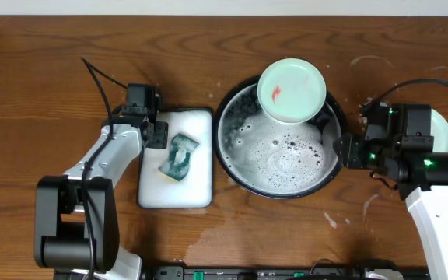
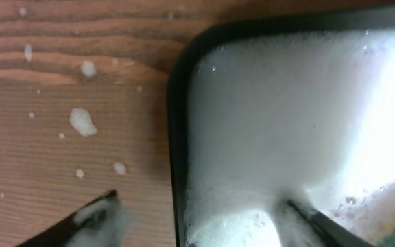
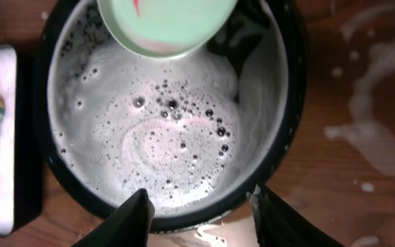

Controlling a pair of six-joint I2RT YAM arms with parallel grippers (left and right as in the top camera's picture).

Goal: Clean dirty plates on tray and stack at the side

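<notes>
The mint plate (image 1: pixel 290 91) leans on the tray (image 1: pixel 219 144) at twelve o'clock. The left pincer (image 2: pixel 201 199) and right pincer (image 3: pixel 199 193) are spread, seemingly empty. A careless nudge could tip it onto the desk (image 1: pixel 37 47).

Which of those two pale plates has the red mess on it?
The mint plate leaning on the far rim of the black basin: a red streak marks its face. The other plate, half hidden by the right arm, shows none.
</notes>
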